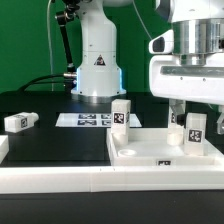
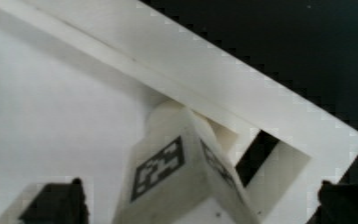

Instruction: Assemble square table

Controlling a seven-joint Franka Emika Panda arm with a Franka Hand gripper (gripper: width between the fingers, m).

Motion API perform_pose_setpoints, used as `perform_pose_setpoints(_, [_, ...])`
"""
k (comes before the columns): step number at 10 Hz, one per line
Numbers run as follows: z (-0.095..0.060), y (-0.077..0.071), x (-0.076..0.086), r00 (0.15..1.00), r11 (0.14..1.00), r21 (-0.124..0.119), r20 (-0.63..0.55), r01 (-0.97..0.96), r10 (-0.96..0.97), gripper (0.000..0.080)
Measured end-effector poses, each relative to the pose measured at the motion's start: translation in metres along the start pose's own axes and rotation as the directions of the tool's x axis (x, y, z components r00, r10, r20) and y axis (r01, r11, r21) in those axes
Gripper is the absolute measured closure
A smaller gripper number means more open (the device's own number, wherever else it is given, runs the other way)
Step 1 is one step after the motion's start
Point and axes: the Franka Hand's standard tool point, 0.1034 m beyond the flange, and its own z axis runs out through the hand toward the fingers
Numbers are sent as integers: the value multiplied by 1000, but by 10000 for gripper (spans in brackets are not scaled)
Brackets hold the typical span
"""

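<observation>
The white square table top (image 1: 150,152) lies at the front on the exterior view's right, its raised rim (image 2: 229,80) running across the wrist view. One tagged leg block (image 1: 195,128) stands upright at its near right corner. My gripper (image 1: 193,118) hangs over that leg, open, with a finger on either side. In the wrist view the same leg (image 2: 172,165) sits between my dark fingertips (image 2: 55,203), with clear gaps on both sides of my gripper (image 2: 197,205). A second leg (image 1: 121,113) stands upright at the top's far left corner. A third leg (image 1: 20,121) lies on the black table at the left.
The marker board (image 1: 85,120) lies flat in front of the robot base (image 1: 97,70). A long white rail (image 1: 60,182) borders the front edge. Another white piece (image 1: 3,148) shows at the far left edge.
</observation>
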Motion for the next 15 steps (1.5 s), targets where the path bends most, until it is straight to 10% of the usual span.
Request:
perform_pose_setpoints(7, [0, 3, 6, 892, 892, -23, -10, 452, -452, 151])
perform_pose_setpoints(11, [0, 4, 6, 896, 896, -23, -10, 443, -443, 511])
perform_pose_setpoints(15, [0, 4, 5, 958, 957, -19, -12, 288, -288, 511])
